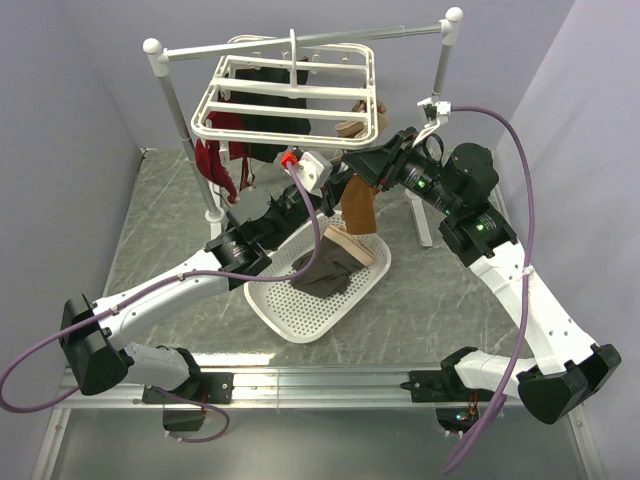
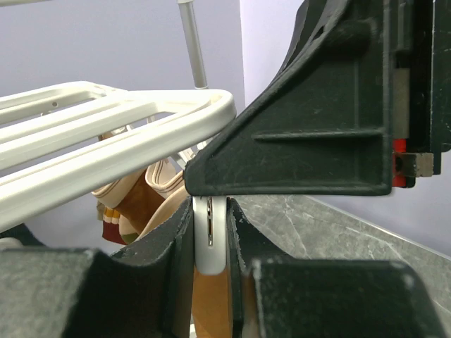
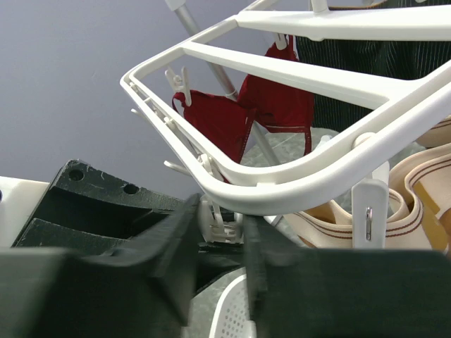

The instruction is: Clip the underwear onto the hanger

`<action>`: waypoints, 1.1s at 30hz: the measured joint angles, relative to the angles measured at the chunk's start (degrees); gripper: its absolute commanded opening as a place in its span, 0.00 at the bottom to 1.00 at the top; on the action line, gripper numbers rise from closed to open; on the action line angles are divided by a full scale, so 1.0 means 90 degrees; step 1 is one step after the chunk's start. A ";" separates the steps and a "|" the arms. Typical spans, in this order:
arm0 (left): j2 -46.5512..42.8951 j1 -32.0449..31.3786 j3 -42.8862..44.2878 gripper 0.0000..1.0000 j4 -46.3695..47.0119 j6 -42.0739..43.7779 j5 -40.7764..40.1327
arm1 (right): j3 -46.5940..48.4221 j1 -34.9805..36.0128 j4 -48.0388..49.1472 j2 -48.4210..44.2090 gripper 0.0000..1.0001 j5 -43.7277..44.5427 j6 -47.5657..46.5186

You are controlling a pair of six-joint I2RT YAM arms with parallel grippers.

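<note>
The underwear [image 1: 326, 273], dark grey-brown with a pale beige waistband, lies in the white perforated basket [image 1: 300, 318], held by neither gripper. The hanger [image 1: 290, 92] hangs from the rail; it also shows in the left wrist view [image 2: 106, 134] and the right wrist view [image 3: 296, 179]. My left gripper [image 1: 345, 168] is under the hanger's near right corner, shut on a white hanger clip [image 2: 210, 236], with orange-brown fabric just below it. My right gripper [image 1: 385, 160] meets it from the right, jaws close on either side of a white clip [image 3: 224, 217].
An orange-brown garment [image 1: 358, 205] hangs from the hanger's near right corner over the basket. Red lacy [image 1: 215, 160] and dark garments [image 1: 265, 115] hang further back. The grey rail [image 1: 300, 42] stands on two white posts [image 1: 185, 120]. The basket's rim shows in the right wrist view [image 3: 232, 310].
</note>
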 measured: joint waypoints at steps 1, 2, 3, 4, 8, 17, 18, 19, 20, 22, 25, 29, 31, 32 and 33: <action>0.0000 0.0000 0.0000 0.05 -0.0010 0.0002 0.0000 | 0.0000 0.0000 0.0000 0.0000 0.22 0.0012 -0.0015; 0.0000 0.0000 0.0000 0.15 -0.0017 0.0002 -0.0002 | 0.0000 0.0000 0.0000 0.0000 0.17 0.0024 -0.0036; 0.0000 0.0002 0.0002 0.22 -0.0032 0.0002 0.0000 | 0.0000 0.0000 0.0000 0.0000 0.08 0.0027 -0.0061; 0.0000 0.0005 0.0002 0.29 -0.0044 0.0000 -0.0002 | 0.0000 0.0000 -0.0002 0.0000 0.06 0.0034 -0.0090; -0.0032 0.0012 -0.0002 0.55 -0.0131 -0.0044 0.0041 | 0.0000 0.0012 -0.0022 0.0002 0.00 0.0058 -0.0112; -0.1564 0.0124 -0.0814 0.63 -0.1224 -0.0367 0.0357 | 0.0002 0.0017 -0.0019 0.0002 0.00 0.0058 -0.0087; -0.1853 0.0143 -0.0923 0.63 -0.1435 -0.0381 0.0449 | 0.0002 0.0017 -0.0019 0.0002 0.00 0.0058 -0.0090; -0.2195 0.0155 -0.1025 0.63 -0.1758 -0.0367 0.0617 | 0.0002 0.0017 -0.0019 0.0002 0.00 0.0061 -0.0090; -0.2295 0.0160 -0.1049 0.63 -0.1860 -0.0364 0.0668 | 0.0002 0.0017 -0.0019 0.0002 0.00 0.0061 -0.0090; -0.2676 0.0160 -0.1124 0.60 -0.2465 -0.0270 0.1083 | 0.0002 0.0017 -0.0019 0.0002 0.00 0.0063 -0.0090; -0.2953 0.0187 -0.1241 0.59 -0.3298 -0.0134 0.1664 | 0.0005 0.0017 -0.0022 0.0005 0.00 0.0083 -0.0087; -0.2747 0.0214 -0.1418 0.55 -0.4087 -0.0138 0.2217 | 0.0007 0.0017 -0.0022 0.0029 0.00 0.0092 -0.0087; -0.2433 0.0233 -0.1479 0.53 -0.4313 -0.0170 0.2268 | 0.0017 0.0017 -0.0022 0.0049 0.00 0.0109 -0.0085; -0.2191 0.0282 -0.1481 0.51 -0.4393 -0.0182 0.2293 | 0.0017 0.0015 -0.0024 0.0053 0.00 0.0117 -0.0085; -0.1950 0.0328 -0.1481 0.50 -0.4442 -0.0199 0.2290 | 0.0017 0.0012 -0.0027 0.0058 0.00 0.0129 -0.0085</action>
